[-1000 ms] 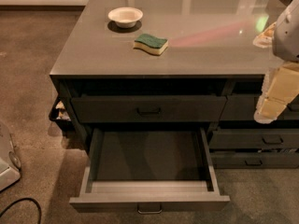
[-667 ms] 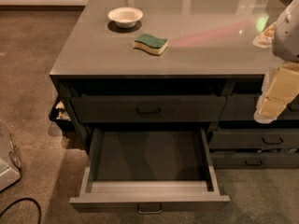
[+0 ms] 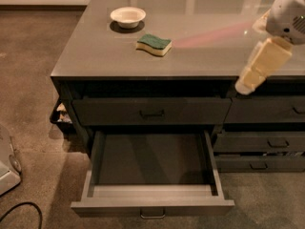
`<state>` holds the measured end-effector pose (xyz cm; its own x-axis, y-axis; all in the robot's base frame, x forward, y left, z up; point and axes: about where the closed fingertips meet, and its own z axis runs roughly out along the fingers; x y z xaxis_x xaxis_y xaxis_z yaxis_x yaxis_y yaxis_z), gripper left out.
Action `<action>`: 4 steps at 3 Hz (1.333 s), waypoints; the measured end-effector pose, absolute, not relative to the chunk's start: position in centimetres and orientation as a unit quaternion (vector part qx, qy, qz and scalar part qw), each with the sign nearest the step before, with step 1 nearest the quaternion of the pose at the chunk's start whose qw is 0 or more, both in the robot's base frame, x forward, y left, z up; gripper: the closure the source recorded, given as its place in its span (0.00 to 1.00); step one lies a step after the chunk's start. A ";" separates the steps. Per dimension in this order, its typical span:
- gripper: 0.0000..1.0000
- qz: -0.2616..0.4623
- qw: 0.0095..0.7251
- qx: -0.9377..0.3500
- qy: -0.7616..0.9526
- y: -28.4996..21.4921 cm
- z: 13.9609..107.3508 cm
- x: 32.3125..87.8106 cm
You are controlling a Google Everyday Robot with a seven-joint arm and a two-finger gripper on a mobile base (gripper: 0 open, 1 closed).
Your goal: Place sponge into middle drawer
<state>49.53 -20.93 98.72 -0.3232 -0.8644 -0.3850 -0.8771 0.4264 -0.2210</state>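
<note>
The pale cream gripper (image 3: 248,80) hangs at the right of the frame, slanting down and to the left from a white rounded arm casing (image 3: 288,13) in the upper right corner. Its tip sits over the front edge of the smooth grey counter (image 3: 95,56). From where I stand I cannot tell whether it is open or closed. It touches nothing I can see.

Well to its left, in the upper middle of the frame, the small rectangular sponge with a dark green top and pale yellow body (image 3: 154,44) lies flat on the counter, green side up. Near it, further up and left, sits a shallow round white bowl (image 3: 127,16). A faint pink streak of light (image 3: 214,35) crosses the counter between the sponge and the arm.

Under the counter edge, a wide dark drawer front with a black handle (image 3: 151,112) is closed. Below it the wide, shallow dark grey middle drawer (image 3: 152,204) is pulled far out into the lower middle of the frame, its flat floor bare. Narrower dark drawers (image 3: 259,142) stack at the lower right, all closed.

Brown concrete floor fills the left, with a black cable (image 3: 21,213) in the lower left corner.
</note>
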 end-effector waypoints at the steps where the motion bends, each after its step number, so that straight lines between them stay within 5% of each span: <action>1: 0.00 0.083 0.281 -0.466 0.835 -19.3 98.5 54.6; 2: 0.00 0.166 0.334 -0.384 0.844 -15.2 98.8 60.5; 4: 0.00 0.208 0.369 -0.244 0.872 -9.3 98.9 70.7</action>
<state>70.71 -9.29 98.86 -0.6087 -0.2714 -0.7456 -0.5789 0.7945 0.1834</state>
